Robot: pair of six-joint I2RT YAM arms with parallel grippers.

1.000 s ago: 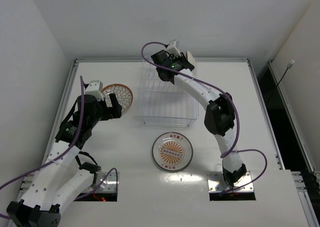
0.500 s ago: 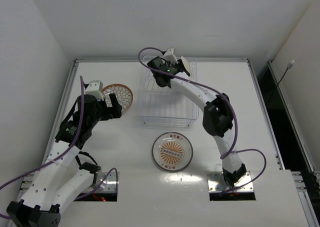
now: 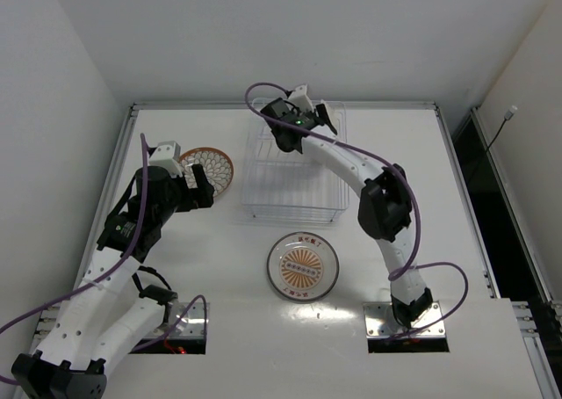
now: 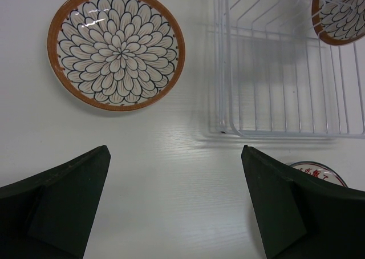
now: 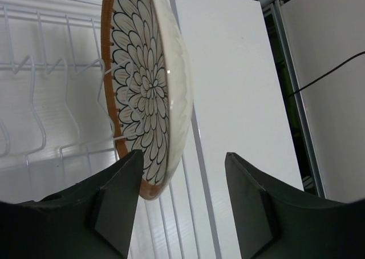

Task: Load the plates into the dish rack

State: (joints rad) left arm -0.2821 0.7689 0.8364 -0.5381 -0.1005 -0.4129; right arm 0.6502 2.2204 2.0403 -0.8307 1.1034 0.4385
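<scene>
One lattice plate point(image 5: 149, 82) stands on edge between the dividers at the far end of the dish rack point(image 3: 294, 175). It shows as a thin edge in the top view point(image 3: 323, 116). My right gripper point(image 5: 182, 154) is open, its jaws on either side of that plate's upper rim, the left finger close to its patterned face. A second lattice plate point(image 4: 116, 47) lies flat on the table left of the rack. My left gripper point(image 4: 177, 205) is open and empty, hovering just near of it. The sunburst plate point(image 3: 304, 265) lies flat near of the rack.
The rack's rows of thin wire dividers point(image 4: 285, 71) stand empty apart from the far end. The white table point(image 3: 421, 206) is bordered by a raised edge at the back and right. The right arm point(image 3: 378, 197) arches over the rack's right side.
My right arm has carried the plate a little left and tipped it upright into the rack's far end. The left arm has not moved.
</scene>
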